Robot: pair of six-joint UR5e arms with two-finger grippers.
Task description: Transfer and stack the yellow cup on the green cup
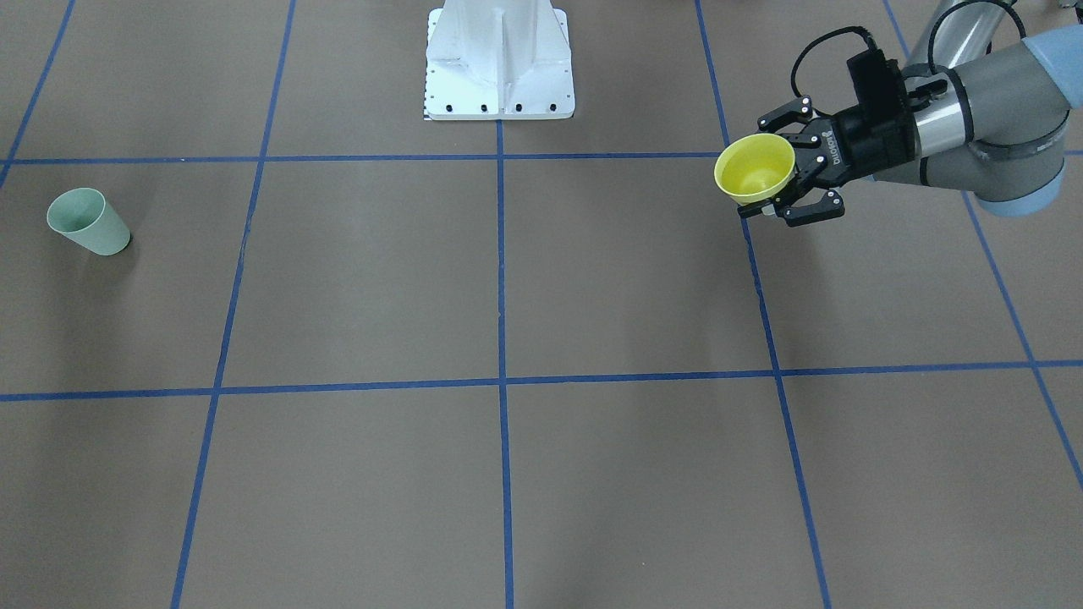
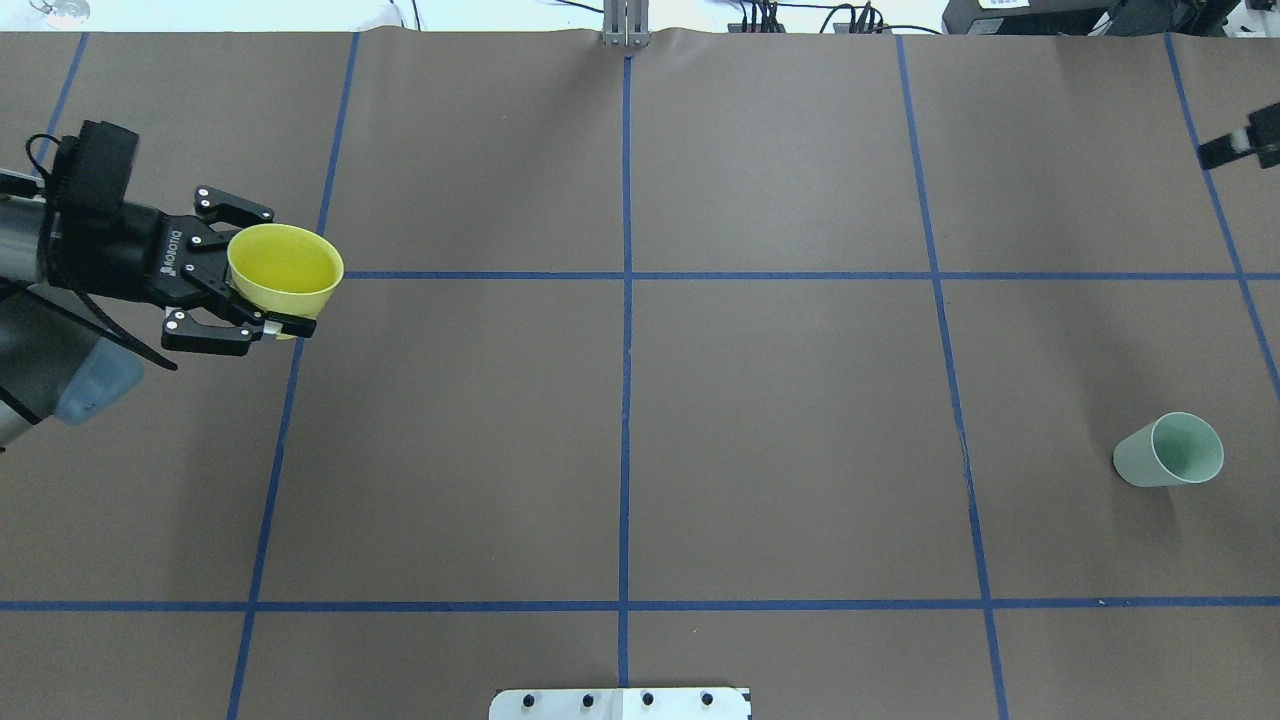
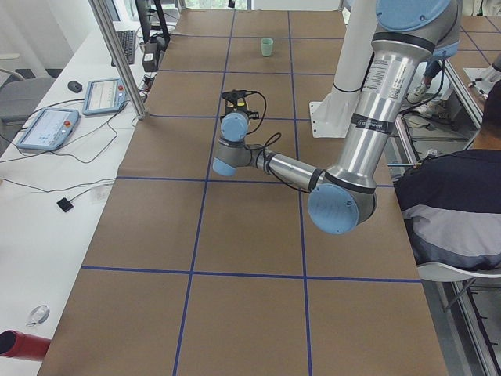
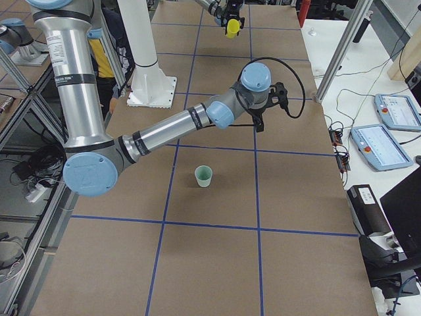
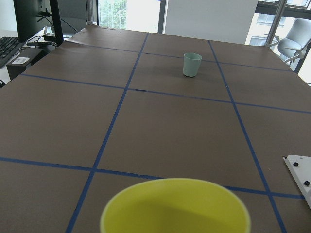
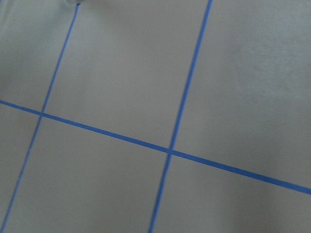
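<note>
Yellow cup point(image 2: 285, 265) is gripped by the left end effector point(image 2: 278, 272). Green cup point(image 2: 1170, 450) stands upright on the table point(image 2: 640, 450), well apart.

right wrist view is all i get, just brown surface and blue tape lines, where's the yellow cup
Observer: The left gripper grips the yellow cup by its sides, mouth up, on the robot's far left.
Operator: and the green one
Observer: The green cup stands upright and empty on the robot's far right.
Operator: am i close to it
Observer: No. The right gripper barely shows at the overhead view's right edge, apart from that cup. I cannot tell whether it is open or shut.
</note>
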